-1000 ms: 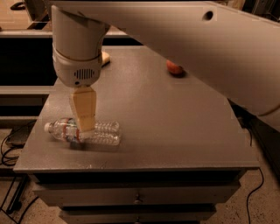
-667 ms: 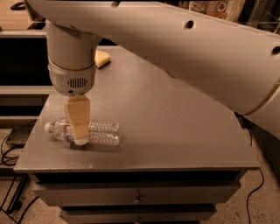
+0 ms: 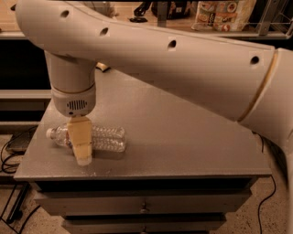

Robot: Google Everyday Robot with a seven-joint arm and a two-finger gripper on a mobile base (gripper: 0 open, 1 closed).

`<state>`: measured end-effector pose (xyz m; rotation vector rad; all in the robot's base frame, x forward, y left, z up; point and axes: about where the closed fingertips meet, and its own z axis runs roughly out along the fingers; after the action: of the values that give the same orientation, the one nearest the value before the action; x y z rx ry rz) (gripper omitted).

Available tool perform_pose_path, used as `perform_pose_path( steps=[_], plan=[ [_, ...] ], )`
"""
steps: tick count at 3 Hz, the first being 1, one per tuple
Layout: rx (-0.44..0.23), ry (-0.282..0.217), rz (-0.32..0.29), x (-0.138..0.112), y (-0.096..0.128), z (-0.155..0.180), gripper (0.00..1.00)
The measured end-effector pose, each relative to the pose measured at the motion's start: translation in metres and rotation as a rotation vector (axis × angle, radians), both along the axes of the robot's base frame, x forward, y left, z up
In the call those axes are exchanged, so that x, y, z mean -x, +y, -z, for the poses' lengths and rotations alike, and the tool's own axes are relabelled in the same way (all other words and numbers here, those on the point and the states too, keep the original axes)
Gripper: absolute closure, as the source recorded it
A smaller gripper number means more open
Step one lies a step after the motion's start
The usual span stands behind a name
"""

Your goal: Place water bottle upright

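Down near the front-left corner, the gripper [image 3: 82, 148] hangs across the water bottle [image 3: 107, 138], grasping or not I cannot tell, while the bottle lies on its side on the grey table [image 3: 183, 137], cap leftward.

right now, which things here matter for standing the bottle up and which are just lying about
For the job: water bottle, lying on its side; gripper, down over its neck end; table under it.
Lying about: snack bags on the back shelf; cables on the floor, left.
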<state>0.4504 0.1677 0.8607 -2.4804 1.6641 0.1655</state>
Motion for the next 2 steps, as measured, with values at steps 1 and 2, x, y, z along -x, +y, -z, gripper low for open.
perform_pose_path(
  steps=[1, 2],
  plan=[
    [0.074, -0.007, 0.031, 0.0014, -0.0044, 0.0153, 0.0],
    [0.137, -0.021, 0.044, 0.0013, -0.0054, 0.0238, 0.0]
  ],
)
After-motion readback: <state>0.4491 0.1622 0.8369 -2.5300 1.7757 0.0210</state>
